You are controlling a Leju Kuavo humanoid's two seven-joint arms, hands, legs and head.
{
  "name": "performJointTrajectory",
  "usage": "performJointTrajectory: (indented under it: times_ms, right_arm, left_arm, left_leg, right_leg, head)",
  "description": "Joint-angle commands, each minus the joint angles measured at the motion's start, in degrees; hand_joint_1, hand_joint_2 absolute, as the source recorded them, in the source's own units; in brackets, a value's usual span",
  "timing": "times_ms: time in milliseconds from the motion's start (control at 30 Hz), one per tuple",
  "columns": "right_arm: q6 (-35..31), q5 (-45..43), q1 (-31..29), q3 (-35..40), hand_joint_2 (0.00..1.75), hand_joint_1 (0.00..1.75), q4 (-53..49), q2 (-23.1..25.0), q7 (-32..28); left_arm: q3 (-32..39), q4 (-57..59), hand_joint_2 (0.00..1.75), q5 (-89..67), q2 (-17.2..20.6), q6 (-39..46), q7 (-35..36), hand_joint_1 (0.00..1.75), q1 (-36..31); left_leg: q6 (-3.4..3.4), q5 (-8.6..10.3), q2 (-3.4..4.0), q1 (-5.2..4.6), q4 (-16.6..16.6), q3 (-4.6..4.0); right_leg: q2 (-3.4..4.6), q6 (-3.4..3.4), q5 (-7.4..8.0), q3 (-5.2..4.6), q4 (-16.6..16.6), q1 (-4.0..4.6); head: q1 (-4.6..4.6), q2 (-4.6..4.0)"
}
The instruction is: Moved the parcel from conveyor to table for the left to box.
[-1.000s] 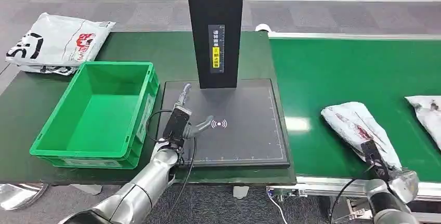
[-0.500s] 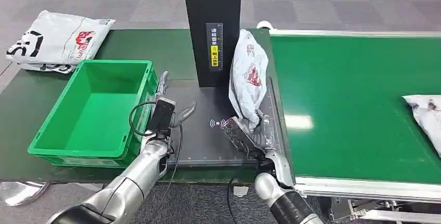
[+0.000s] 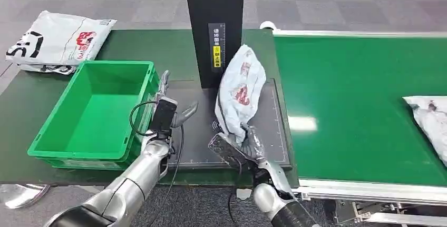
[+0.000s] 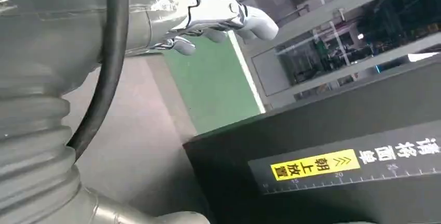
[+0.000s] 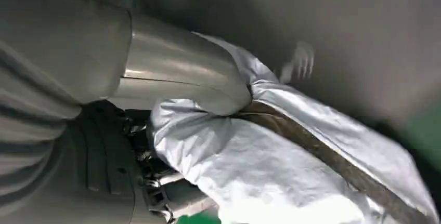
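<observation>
Right hand (image 3: 248,144) grips the parcel (image 3: 240,92) over the black pad (image 3: 274,132).
Parcel stands upright above it; left hand (image 3: 171,111) hovers nearby, fingers spread, holding nothing.

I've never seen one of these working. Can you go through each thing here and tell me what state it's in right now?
Parcel: held up at its lower end by the right hand, over the black pad.
Right hand: gripping the parcel.
Left hand: holding nothing, fingers spread, beside the bin.
Green bin: empty, upright on the table.
Black pad: flat on the table.
Second parcel: lying on the green conveyor.
White bag: lying behind the bin.
</observation>
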Motion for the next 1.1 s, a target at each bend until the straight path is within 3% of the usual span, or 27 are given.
performJointTrajectory:
  times_ms: [33,567,800,967,1000,1100]
  right_arm:
    - [3.6,-0.2,-2.6,7.7,1.75,0.0,6.8,-2.4,-0.2]
    - [3.1,-1.4,-4.2,5.9,1.75,0.0,4.6,-1.3,0.5]
    - [-2.7,-1.4,0.1,-5.3,1.75,0.0,-15.5,-2.0,1.5]
    - [-13.2,-5.9,4.0,-15.1,1.75,0.0,-19.9,0.1,-9.1]
    - [-22.1,-15.9,4.7,-18.1,1.75,0.0,-20.7,1.5,-20.6]
    - [-22.3,-17.2,4.7,-18.8,1.75,0.0,-21.0,0.9,-21.8]
  left_arm:
    - [1.5,3.7,1.75,0.0,0.0,2.3,-1.5,0.0,-3.5]
    - [2.2,2.3,1.75,0.0,0.2,4.1,-3.1,0.0,-2.8]
    - [2.0,-0.1,1.75,-0.4,-0.9,7.4,-6.5,0.0,-2.0]
    - [1.1,-3.2,1.75,0.2,-1.1,13.2,-7.1,0.0,-0.9]
    - [-0.3,-2.2,1.75,-0.9,-1.4,12.9,-7.1,0.0,-1.6]
    - [-0.6,-1.3,1.75,-1.1,-2.0,13.0,-7.1,0.0,-2.2]
  left_leg:
    - [0.1,-0.01,-0.13,0.04,-0.1,0.25]
    - [0.04,-0.01,-0.03,-0.02,0.0,0.05]
    - [0.09,-0.02,-0.15,-0.04,0.0,-0.01]
    - [0.1,-0.02,-0.33,-0.01,0.0,0.1]
    - [0.09,0.0,-0.31,-0.04,-0.1,0.08]
    - [0.06,0.0,-0.24,-0.04,0.0,0.01]
  right_leg:
    - [0.0,0.06,0.0,0.33,-0.2,0.03]
    - [0.04,0.03,0.0,0.06,0.0,-0.02]
    - [-0.05,0.06,-0.04,0.04,0.0,-0.04]
    - [-0.21,0.08,-0.08,0.2,-0.1,0.0]
    - [-0.21,0.07,-0.07,0.17,-0.1,-0.03]
    - [-0.17,0.04,-0.05,0.06,0.0,-0.02]
  head:
    - [0.0,0.0]
    - [0.0,0.0]
    - [0.0,0.0]
    - [0.0,0.0]
    - [0.0,0.0]
    - [0.0,0.0]
